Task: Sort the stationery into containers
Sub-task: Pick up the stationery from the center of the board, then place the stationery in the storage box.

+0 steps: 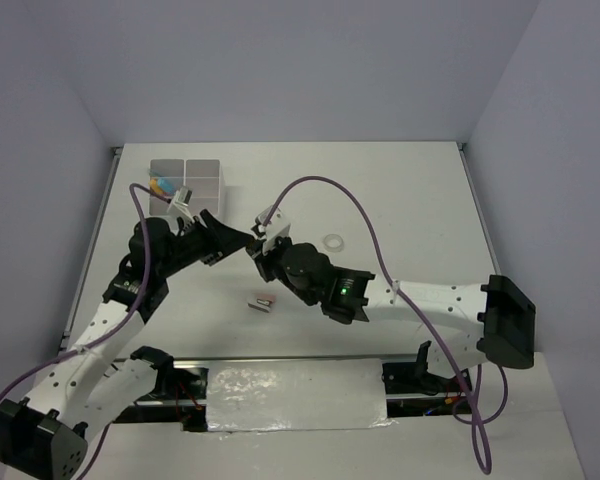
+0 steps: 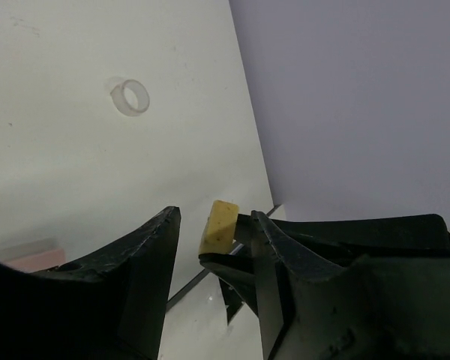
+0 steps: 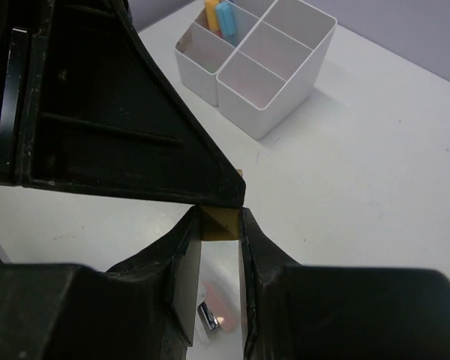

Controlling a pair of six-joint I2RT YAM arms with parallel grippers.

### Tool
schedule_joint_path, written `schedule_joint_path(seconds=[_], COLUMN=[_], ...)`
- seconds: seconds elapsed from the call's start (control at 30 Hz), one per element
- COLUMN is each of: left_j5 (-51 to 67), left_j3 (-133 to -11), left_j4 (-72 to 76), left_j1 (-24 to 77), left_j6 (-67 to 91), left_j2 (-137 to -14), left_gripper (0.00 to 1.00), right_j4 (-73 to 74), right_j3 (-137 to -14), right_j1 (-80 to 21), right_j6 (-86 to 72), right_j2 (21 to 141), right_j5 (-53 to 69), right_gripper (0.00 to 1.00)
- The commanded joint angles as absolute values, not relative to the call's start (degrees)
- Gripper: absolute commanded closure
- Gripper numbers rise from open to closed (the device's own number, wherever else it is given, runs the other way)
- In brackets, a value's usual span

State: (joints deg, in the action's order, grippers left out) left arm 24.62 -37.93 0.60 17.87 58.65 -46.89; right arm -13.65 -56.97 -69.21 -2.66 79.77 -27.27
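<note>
1. The right tool is narrow and pinches the tan block between its two fingertips. It holds the block in the air above the bench, near the middle of the top view.
2. The left tool meets it from the left of that view, tip to tip. Its jaws stand half-wide, one on either side of the block.
3. In the left wrist view a gap shows between the block and the finger on the frame's left. The other finger stands just beside a finger of the right tool. No grip by the left tool can be seen.
4. The white divided box sits on the bench at the upper left of the top view, just behind the left arm.
5. An orange-yellow highlighter and a blue highlighter stand together in one compartment on the box's left side in the top view.
6. The clear tape ring lies flat on the bench to the right of the two tools, well apart from the box.
7. A small pink-and-metal piece lies on the bench below the tools in the top view, touching nothing else.
</note>
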Motion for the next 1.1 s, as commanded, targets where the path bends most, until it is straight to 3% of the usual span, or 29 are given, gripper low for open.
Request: schedule_joint_path(seconds=[0.0, 0.03, 0.13, 0.27, 0.3, 0.37, 0.4, 0.47, 0.7, 0.83, 1.07], left_j5=[26.3, 26.5, 26.4, 26.2, 26.0, 25.1, 23.0, 18.3, -11.3, -22.1, -20.7], left_j3=[-39.6, -39.5, -39.7, -40.4, -40.8, -41.6, -41.9, -43.7, -52.5, -59.7, -68.1], left_j4=[4.9, 5.4, 5.0, 4.1, 3.7, 2.7, 2.3, 0.2, 1.3, 5.6, 15.6], left_j1=[18.6, 18.7, 19.2, 19.4, 19.4, 19.4, 19.4, 19.5, 18.8, 15.9, 5.5], left_j6=[58.4, 58.5, 57.9, 56.8, 56.3, 54.6, 52.7, 50.5, 40.7, 37.9, 41.4], left_j2=[-47.2, -47.2, -47.2, -47.7, -48.2, -48.7, -49.2, -50.2, -64.0, -74.4, -90.8], left_gripper=[0.45, 0.46, 0.73, 0.93, 0.97, 1.0, 1.0, 1.0, 1.0, 1.0, 0.98], right_j4=[-15.4, -15.3, -15.4, -14.6, -14.5, -14.7, -14.8, -14.9, -12.9, -8.8, -5.8], right_j3=[-59.8, -59.9, -60.2, -60.8, -60.8, -60.2, -59.8, -57.6, -46.9, -42.5, -38.3], right_j1=[-68.7, -68.7, -68.5, -67.6, -67.5, -67.5, -67.1, -66.3, -60.3, -59.6, -59.3], right_j6=[-2.1, -2.1, -2.4, -3.1, -3.2, -3.3, -4.1, -5.6, -14.1, -14.4, -14.8], right_j2=[80.9, 81.2, 81.8, 82.4, 82.4, 82.1, 81.7, 80.0, 68.1, 60.7, 51.9], right_j5=[-27.7, -27.8, -27.9, -27.1, -26.8, -25.2, -24.8, -23.6, -24.7, -25.5, -23.0], right_gripper=[1.0, 1.0, 1.0, 1.0, 0.95, 0.74, 0.35, 0.01, 0.0, 0.0, 0.0])
